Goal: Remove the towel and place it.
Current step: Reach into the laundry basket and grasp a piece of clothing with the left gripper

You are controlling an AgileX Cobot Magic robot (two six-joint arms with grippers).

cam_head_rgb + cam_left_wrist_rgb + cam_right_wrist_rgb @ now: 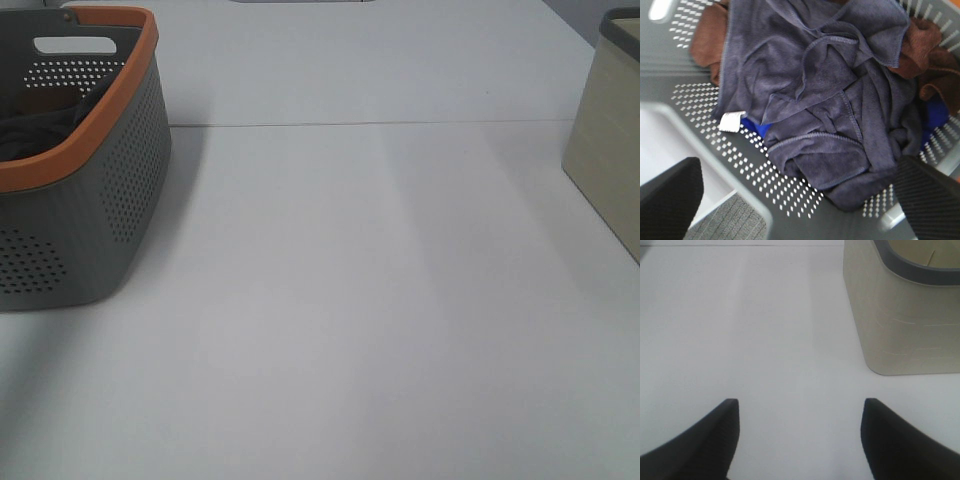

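Note:
The towel (815, 100), dark charcoal with hemmed edges and a small white tag (731, 121), lies crumpled in the grey perforated basket (700, 95). My left gripper (800, 172) hovers over it, open wide, with its black fingers (670, 197) clear of the cloth on both sides. From the exterior high view the basket (130, 170) sits at the left with dark cloth (40, 130) showing inside; neither gripper appears there. My right gripper (800, 412) stands open over bare white table, holding nothing.
A blue cloth (757, 129) and a brown cloth (707, 40) lie under the towel. A beige bin (605, 150) with a dark rim stands at the table's right edge, close ahead of the right gripper (900, 315). The basket has an orange rim (110, 100).

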